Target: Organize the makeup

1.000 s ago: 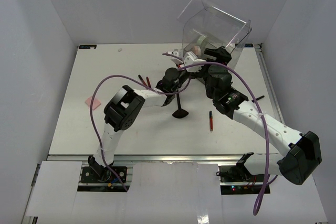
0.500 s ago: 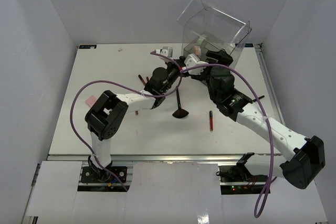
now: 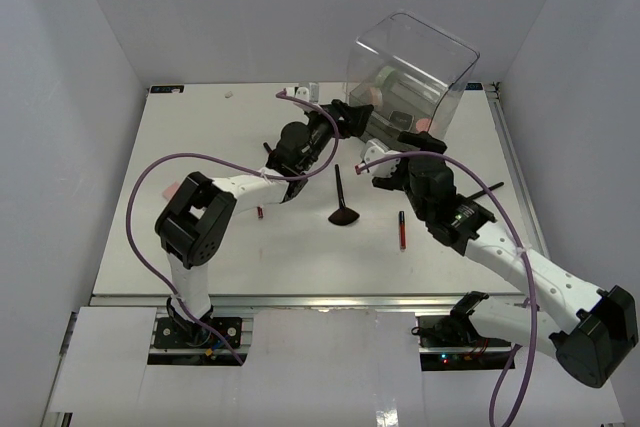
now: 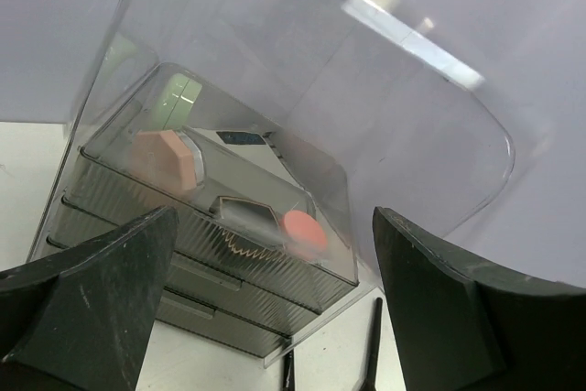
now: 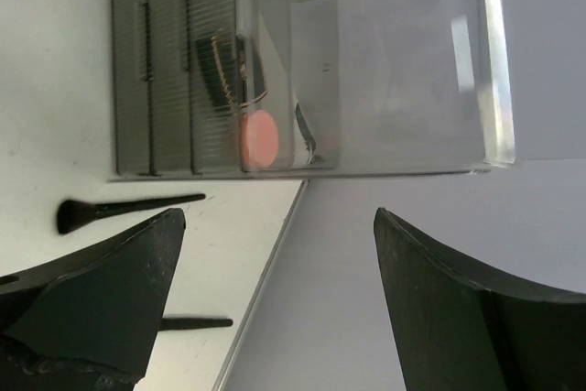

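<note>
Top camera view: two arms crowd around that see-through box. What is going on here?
Two robot arms are working at a clear drawer box of makeup at the back of the table. The left claw and the right claw are both open and empty, close to the box. A pink puff and a round pink item sit inside it, above the drawers. A fan brush and a dark-red pencil lie loose on the table.
</note>
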### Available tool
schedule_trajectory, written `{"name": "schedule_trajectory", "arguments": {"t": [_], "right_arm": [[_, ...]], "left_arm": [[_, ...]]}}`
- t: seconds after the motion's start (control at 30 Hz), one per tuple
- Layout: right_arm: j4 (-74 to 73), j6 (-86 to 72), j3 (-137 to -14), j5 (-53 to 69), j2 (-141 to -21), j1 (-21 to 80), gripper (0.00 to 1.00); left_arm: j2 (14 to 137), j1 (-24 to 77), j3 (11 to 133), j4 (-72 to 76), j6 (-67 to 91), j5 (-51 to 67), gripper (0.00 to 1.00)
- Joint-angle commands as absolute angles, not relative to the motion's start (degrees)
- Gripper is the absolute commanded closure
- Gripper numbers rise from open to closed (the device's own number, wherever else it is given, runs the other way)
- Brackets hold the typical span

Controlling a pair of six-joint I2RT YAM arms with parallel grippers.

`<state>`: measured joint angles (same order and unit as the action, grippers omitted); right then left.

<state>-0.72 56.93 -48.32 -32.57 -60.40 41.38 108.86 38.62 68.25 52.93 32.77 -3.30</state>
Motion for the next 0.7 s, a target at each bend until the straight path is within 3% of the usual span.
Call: {"name": "schedule_trajectory", "arguments": {"t": [0.0,0.37,0.57,0.67], "right_arm": [[-5.35,52.69,-44.38,-27.26,-55.41,41.35,0.10],[-15.76,41.59,-36.94,-3.17,-46.95,33.26,0.10],[-19.72,34.90,-41.17,27.50,-50.51,15.42,0.10],[-21.27,33.03,-43.07,37.18,-54.06,9.67,0.10]], "left_arm": [[104.69,37.78,68.18,52.78,32.33,-1.75,0.02],[104.31,36.67,57.63,51.53,33.04,-1.26,0.02],[106.31,33.61,57.87,42.42,32.30,11.98,0.02],[108.25,33.24,60.40,36.95,29.06,16.97,0.03]]}}
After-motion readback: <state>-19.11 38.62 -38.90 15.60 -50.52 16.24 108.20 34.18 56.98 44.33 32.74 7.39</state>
